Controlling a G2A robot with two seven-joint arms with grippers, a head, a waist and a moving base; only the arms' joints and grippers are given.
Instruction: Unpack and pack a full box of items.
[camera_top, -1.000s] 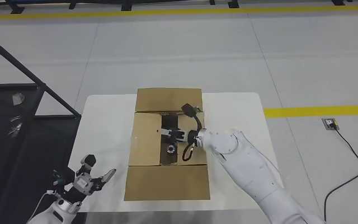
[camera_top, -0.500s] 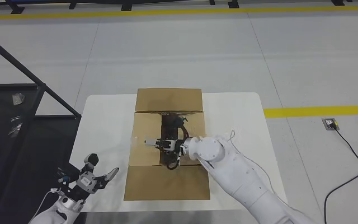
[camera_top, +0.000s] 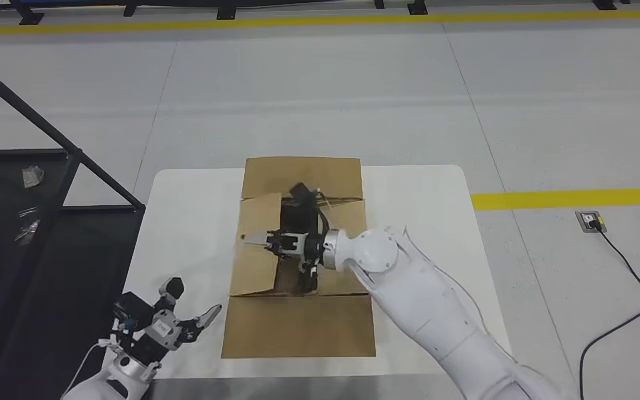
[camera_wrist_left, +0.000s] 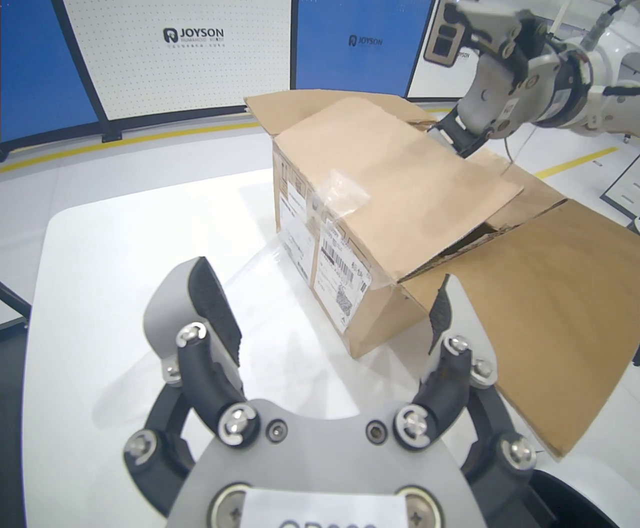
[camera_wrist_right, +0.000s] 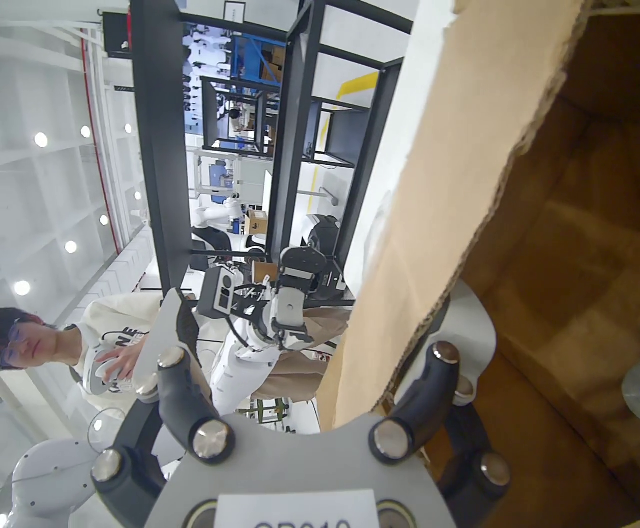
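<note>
Box: brown cardboard, sitting in the middle of your white table. Its far flap and near flap are folded out flat. The left flap is tilted partway up over the opening, and what lies inside is too dark to make out. Your right gripper is over the box at that left flap's free edge. Its fingers are apart, one on each side of the cardboard, not closed on it. Your left gripper hangs over the table's near left corner, apart from the box, with its fingers spread and nothing between them.
</note>
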